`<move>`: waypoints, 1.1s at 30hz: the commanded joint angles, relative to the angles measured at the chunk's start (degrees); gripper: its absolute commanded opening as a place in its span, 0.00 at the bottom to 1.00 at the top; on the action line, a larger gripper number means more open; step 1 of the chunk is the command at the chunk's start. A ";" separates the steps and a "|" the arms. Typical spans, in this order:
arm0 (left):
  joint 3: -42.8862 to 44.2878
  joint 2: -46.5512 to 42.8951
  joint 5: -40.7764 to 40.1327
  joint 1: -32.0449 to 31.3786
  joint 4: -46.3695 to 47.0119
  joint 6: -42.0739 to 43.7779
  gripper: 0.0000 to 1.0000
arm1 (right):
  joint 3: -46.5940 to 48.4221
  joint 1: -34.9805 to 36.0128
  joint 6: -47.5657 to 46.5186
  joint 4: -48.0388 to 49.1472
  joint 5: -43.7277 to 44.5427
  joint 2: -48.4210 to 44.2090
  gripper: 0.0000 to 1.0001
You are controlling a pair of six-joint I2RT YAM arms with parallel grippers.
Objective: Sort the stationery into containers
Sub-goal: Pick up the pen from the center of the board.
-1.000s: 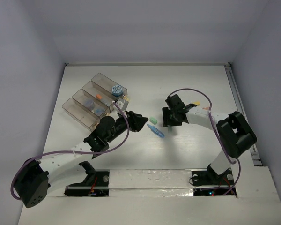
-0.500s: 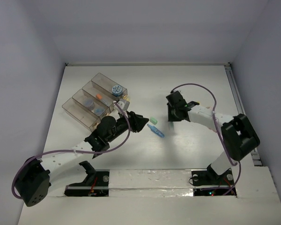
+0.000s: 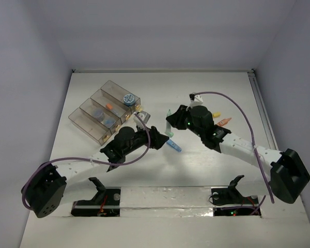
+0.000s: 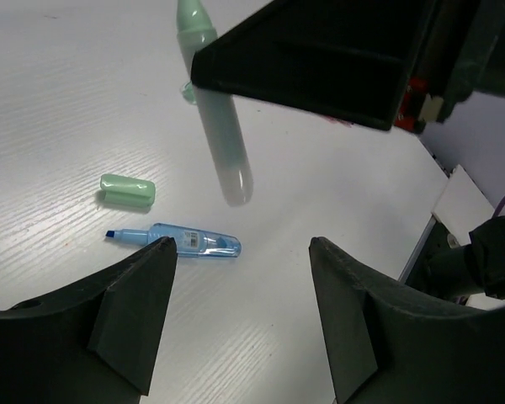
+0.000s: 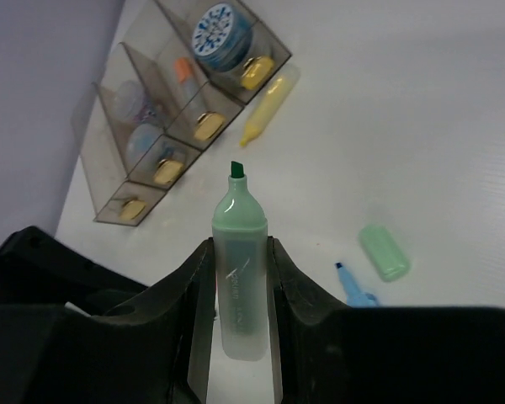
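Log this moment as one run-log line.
right gripper: shut on uncapped green highlighter | left gripper: open near blue highlighter | green cap: lying loose

You've got a matt white surface (image 4: 59, 109) with a fine grain. The green pen (image 5: 238, 278) is frosted translucent plastic; the blue pen (image 4: 194, 244) is glossier. The containers (image 3: 85, 123) are smooth smoky plastic with shiny brass-coloured clasps (image 5: 206, 126). The jaws look matt black.
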 commanded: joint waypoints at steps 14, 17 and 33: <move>1.55 0.09 -6.35 -0.32 2.64 0.16 0.45 | -2.33 7.59 6.47 15.19 -0.90 2.90 0.01; 1.37 -0.18 -7.14 -0.32 2.55 0.16 0.39 | -2.60 8.11 6.74 15.10 -1.34 3.34 0.01; 1.37 -0.97 -7.85 -0.32 1.94 1.56 0.00 | -2.87 8.64 6.30 11.16 1.81 0.54 0.44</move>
